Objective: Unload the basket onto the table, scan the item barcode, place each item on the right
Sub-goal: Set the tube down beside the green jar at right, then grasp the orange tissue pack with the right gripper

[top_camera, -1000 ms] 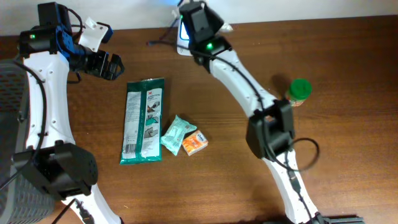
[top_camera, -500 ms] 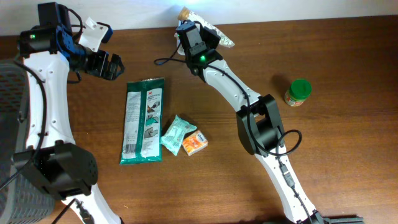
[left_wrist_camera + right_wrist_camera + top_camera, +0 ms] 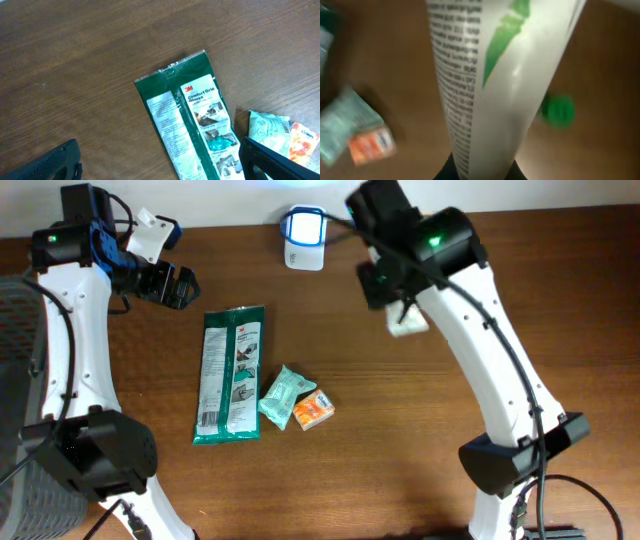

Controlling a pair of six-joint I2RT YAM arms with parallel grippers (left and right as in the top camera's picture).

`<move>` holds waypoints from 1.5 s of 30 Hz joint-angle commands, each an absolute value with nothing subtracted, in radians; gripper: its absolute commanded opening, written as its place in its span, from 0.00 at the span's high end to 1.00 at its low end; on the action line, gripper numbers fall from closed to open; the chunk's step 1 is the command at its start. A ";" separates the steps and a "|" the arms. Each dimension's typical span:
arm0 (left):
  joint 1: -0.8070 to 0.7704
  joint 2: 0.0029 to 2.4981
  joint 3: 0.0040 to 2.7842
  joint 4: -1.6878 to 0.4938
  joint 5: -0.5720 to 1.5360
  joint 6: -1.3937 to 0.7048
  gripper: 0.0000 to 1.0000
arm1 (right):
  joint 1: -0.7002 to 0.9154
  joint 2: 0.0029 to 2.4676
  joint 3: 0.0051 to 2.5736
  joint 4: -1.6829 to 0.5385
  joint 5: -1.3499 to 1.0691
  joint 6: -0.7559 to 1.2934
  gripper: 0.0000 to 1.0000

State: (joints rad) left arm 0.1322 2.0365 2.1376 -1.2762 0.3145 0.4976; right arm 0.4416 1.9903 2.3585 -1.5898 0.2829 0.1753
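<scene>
The far edge of the table (image 3: 560, 300) ran along the pale wall, and the scanner (image 3: 303, 238), with its blue-lit face, stood just at that edge. A dark mesh basket (image 3: 10, 320) closed the left side. Bare wood showed between the scanner and the packets, and over the whole right front part around the right arm. The green packet (image 3: 190, 125) lay flat near the middle-left, its long axis running from the far side to the near side; on it could be read "3M" and "ComfortGrip Gloves". Just beside its right lower part lay a teal packet (image 3: 283, 395) touching an orange packet (image 3: 313, 410); their writing was too small to read. The right gripper (image 3: 480, 172) was pressed together on the lower end of the white pouch (image 3: 490, 75), holding it over the table, to the right of the scanner and apart from it. In the right wrist view the pouch pointed away from the jaws, its long axis almost straight up the picture, with a green leaf-like mark and fine black lines of print, too blurred to read; no barcode could be made out. A green round blob (image 3: 557, 110) behind it was out of focus. The left gripper (image 3: 180, 285) hung with fingers spread wide, holding nothing, beyond the far end of the green packet.
</scene>
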 commanded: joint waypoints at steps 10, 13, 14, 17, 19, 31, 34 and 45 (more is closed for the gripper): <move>0.134 2.027 2.145 -1.277 0.318 0.510 0.01 | 0.090 2.011 1.622 -1.273 0.236 0.293 0.96; 0.134 2.027 2.145 -1.277 0.318 0.510 0.01 | -0.025 2.011 1.594 -1.255 0.236 0.293 0.89; 0.134 2.027 2.145 -1.277 0.318 0.510 0.01 | -0.044 2.011 1.594 -1.256 0.235 0.293 0.87; 0.134 2.027 2.145 -1.277 0.318 0.510 0.01 | -0.061 2.011 1.595 -1.255 0.200 0.258 0.72; 0.134 2.027 2.145 -1.277 0.318 0.510 0.01 | -0.057 2.011 1.597 -1.256 0.173 0.236 0.62; 0.134 2.027 2.145 -1.277 0.318 0.510 0.01 | 0.244 2.006 1.671 -1.227 -0.438 0.030 0.58; 0.134 2.027 2.145 -1.277 0.318 0.510 0.01 | 0.348 2.006 1.572 -1.091 -0.437 0.196 0.62; 0.134 2.027 2.145 -1.277 0.318 0.510 0.01 | 0.706 2.008 1.388 -0.717 -0.403 0.478 0.83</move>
State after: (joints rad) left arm 0.1322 2.0365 2.1376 -1.2766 0.3141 0.4976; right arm 0.6662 2.0190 1.3949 -0.7208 -0.4267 0.4389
